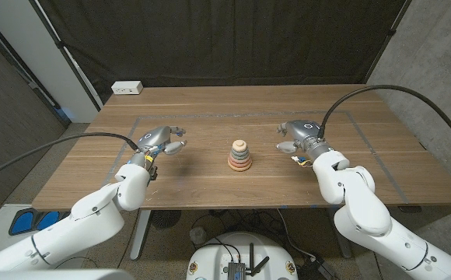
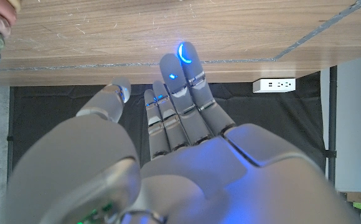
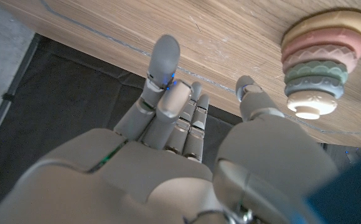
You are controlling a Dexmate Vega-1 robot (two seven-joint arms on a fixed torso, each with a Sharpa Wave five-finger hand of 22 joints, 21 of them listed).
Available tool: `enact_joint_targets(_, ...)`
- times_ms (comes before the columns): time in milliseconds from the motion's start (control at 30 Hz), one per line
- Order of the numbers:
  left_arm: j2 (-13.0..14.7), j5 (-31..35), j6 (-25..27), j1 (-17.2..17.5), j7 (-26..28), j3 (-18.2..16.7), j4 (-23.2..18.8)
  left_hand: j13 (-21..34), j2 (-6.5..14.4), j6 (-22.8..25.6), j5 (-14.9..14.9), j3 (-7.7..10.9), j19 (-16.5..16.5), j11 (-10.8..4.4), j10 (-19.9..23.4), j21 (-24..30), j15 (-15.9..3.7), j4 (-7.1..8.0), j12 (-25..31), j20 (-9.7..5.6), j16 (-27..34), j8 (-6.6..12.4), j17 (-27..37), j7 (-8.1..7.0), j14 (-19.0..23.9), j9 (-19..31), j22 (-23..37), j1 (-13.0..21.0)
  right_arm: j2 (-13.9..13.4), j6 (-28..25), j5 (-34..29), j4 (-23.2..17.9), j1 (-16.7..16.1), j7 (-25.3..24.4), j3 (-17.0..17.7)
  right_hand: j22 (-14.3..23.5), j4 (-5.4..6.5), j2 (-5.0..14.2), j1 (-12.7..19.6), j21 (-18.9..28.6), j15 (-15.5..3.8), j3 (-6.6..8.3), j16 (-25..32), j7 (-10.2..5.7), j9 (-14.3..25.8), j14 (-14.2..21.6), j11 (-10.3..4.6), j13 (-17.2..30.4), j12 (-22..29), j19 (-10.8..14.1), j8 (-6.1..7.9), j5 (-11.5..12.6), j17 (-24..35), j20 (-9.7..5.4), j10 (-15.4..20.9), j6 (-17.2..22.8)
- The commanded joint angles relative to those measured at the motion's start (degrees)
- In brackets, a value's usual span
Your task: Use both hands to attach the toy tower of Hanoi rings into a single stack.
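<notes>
Sitting mid-counter, roughly halfway between the near and far edges, the ring stack (image 1: 241, 155) is looking already assembled into a single tapered tower, widest ring at the base and a cream cap on top, so the task is reading as done or nearly so. Left hand (image 1: 161, 141) is hovering toward the counter's left side, well apart from the tower, fingers (image 2: 179, 81) apart and holding nothing. Right hand (image 1: 298, 134) is mirroring it toward the right side, nearly closed and empty; its fingers (image 3: 163, 68) are pointing past the stack, not touching it. Main risk now: either hand sweeping inward and clipping the tower, tipping it or sliding rings off, since the piece is small and probably light. Another: an upper ring may be seated unevenly, hard to confirm at this size. Counter (image 1: 210, 187) is smooth wood, so a nudge would likely send the stack skating.
</notes>
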Motion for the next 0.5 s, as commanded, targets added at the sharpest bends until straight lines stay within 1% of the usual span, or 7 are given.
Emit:
enact_joint_targets(33, -1.6, 5.8, 4.9, -2.7, 1.0, 5.0, -1.8, 0.0, -0.3, -0.4, -0.2, 0.38, -0.2, 0.25, -0.5, 0.0, -5.58, 0.07, 0.0, -5.71, -0.1, -0.05, 0.2, 0.26, -0.3, 0.2, 0.1, 0.2, -0.9, -2.8, 4.2, 0.0, -6.9, -9.4, 4.8, 0.0, -0.28, 0.38, 0.9, -0.3, 0.11, 0.61, 0.2, -0.36, 0.3, -0.5, -0.08, 0.3, -0.2, -0.5, -0.06, 0.2, -0.1, -0.11, -0.6, -0.1)
enact_joint_targets(100, -0.9, 5.4, 4.9, -2.6, 0.1, 4.6, -2.3, -0.1, -0.3, -0.6, -0.2, 0.34, -0.4, 0.23, -0.9, 0.0, -5.58, 0.11, -0.1, -5.72, -0.1, -0.10, 0.2, 0.41, -0.4, 0.2, 0.1, 0.1, -0.2, -3.6, 4.5, 0.6, -7.2, -11.7, 4.7, 0.1, -0.33, 0.35, 1.2, -0.3, 0.10, 0.72, 0.0, -0.46, 0.4, -0.8, -0.05, 0.4, -0.3, -0.5, 0.02, 0.2, -0.3, -0.10, -0.8, 0.0)
enact_joint_targets(167, -0.6, 4.3, 3.9, -2.2, 0.0, 3.7, -2.1, -0.1, -0.4, -1.3, -0.2, 0.26, -0.4, 0.45, -1.4, 0.0, -5.57, 0.16, -0.2, -5.63, -0.1, -0.24, 0.1, 0.44, -0.6, 0.2, 0.1, 0.0, 0.1, -3.7, 6.6, 0.6, -7.4, -12.4, 5.2, 0.2, -0.35, 0.25, 1.5, -0.2, 0.10, 0.87, 0.1, -0.82, 0.6, -0.9, 0.20, 0.3, -0.5, -0.5, 0.51, 0.2, -0.2, -0.08, -1.3, 0.9)
enact_joint_targets(200, -0.7, 3.6, 2.8, -1.9, 0.4, 3.2, -1.7, -0.1, -0.4, -1.6, -0.3, 0.22, -0.5, 0.66, -1.8, 0.0, -5.56, 0.20, -0.3, -5.57, 0.0, -0.29, 0.2, 0.49, -0.6, 0.2, 0.1, 0.0, 0.2, -3.9, 6.7, 0.9, -7.3, -13.0, 4.9, 0.5, -0.14, 0.13, 1.5, 0.0, 0.13, 0.87, 0.2, -0.47, 0.9, -0.8, 1.12, 0.1, -0.9, -0.5, 0.75, 0.1, 0.1, -0.03, -2.0, 1.1)
enact_joint_targets(233, -0.8, 3.0, 1.5, -1.7, 0.9, 2.7, -1.1, -0.1, -0.4, -1.8, -0.3, 0.20, -0.6, 0.62, -2.0, 0.0, -5.56, 0.22, -0.3, -5.56, 0.0, -0.31, 0.3, 0.56, -0.6, 0.2, 0.1, -0.1, -0.1, -4.5, 6.0, 1.3, -6.9, -13.0, 4.2, 0.6, 0.03, 0.03, 1.3, 0.1, 0.14, 0.85, 0.4, 0.44, 1.0, -0.8, 1.62, 0.0, -1.3, -0.7, 0.83, 0.0, 0.2, -0.03, -3.1, 1.1)
enact_joint_targets(300, -1.1, 2.2, -0.2, -1.9, 1.2, 2.5, -0.1, -0.1, -0.4, -1.8, -0.3, 0.15, -0.5, 0.82, -2.0, 0.0, -5.56, 0.25, -0.2, -5.58, -0.1, -0.25, 0.3, 0.70, -0.8, 0.2, 0.1, -0.2, -0.1, -5.4, 5.0, 2.3, -6.2, -13.5, 3.0, 0.8, 0.10, -0.02, 1.3, 0.2, 0.14, 0.87, 0.5, 0.73, 1.1, -0.8, 1.76, -0.1, -1.5, -0.7, 0.53, 0.0, 0.2, -0.03, -3.7, 0.5)
enact_joint_targets(500, -2.9, 1.4, -0.5, -4.1, 0.3, 3.7, 2.2, -0.3, -0.5, -1.9, -0.4, -0.04, -0.6, 0.83, -2.1, 0.0, -5.56, 0.34, -0.1, -5.67, 0.0, -0.05, 0.4, 0.81, -0.8, 0.3, 0.1, -0.4, -0.5, -6.5, 6.7, 4.4, -5.9, -17.0, 2.8, 0.7, -0.07, -0.18, 1.8, 0.1, 0.16, 1.19, 0.8, 0.44, 1.0, -1.0, 1.60, -0.3, -1.6, -1.4, -0.57, -0.1, 0.4, -0.05, -4.9, -1.8)
